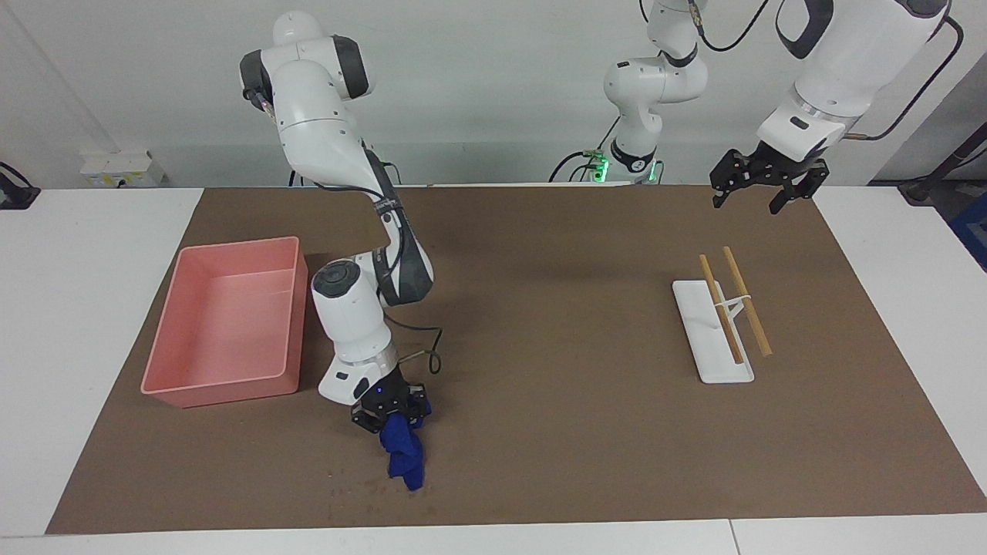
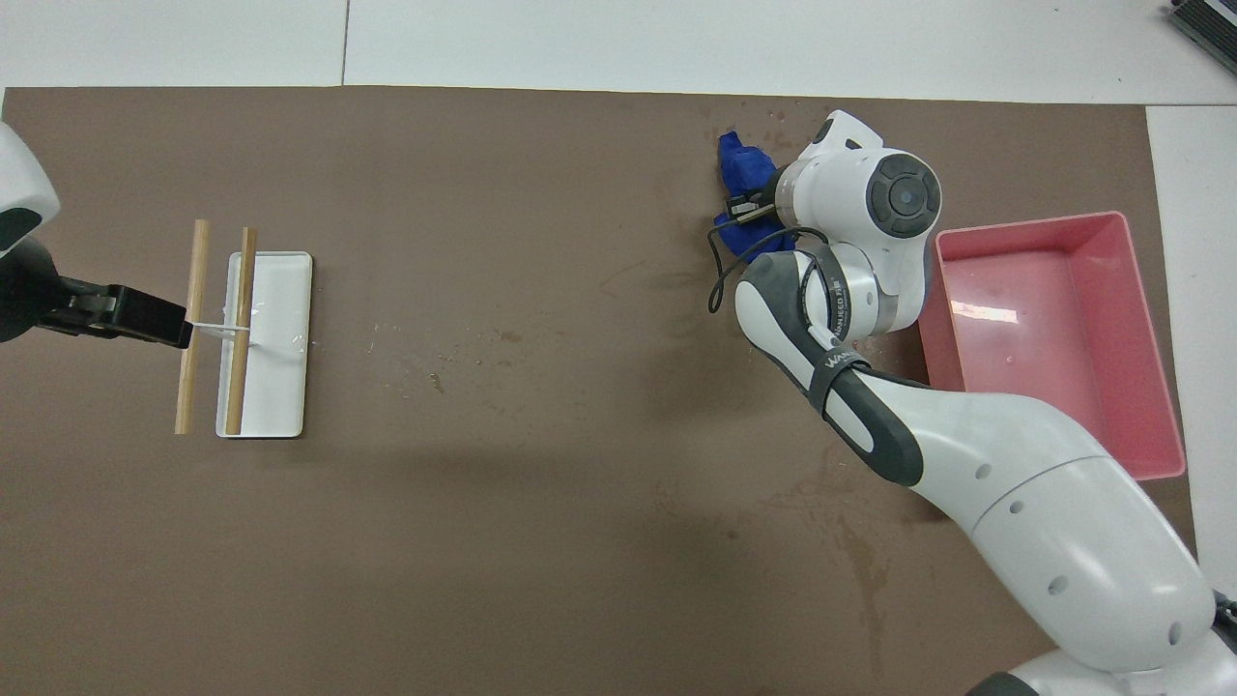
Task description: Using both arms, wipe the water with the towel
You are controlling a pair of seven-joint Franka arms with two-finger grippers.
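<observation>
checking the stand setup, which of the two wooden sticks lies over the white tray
The wooden stick nearer the right arm's end lies over the white tray; the other stick lies just off its edge, over the mat.

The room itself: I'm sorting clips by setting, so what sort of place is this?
Probably a robotics lab, not a home: two arms fixed at a white table under a brown mat, with staged props, namely a pink tray, a blue towel and a white stand with two wooden sticks.
</observation>
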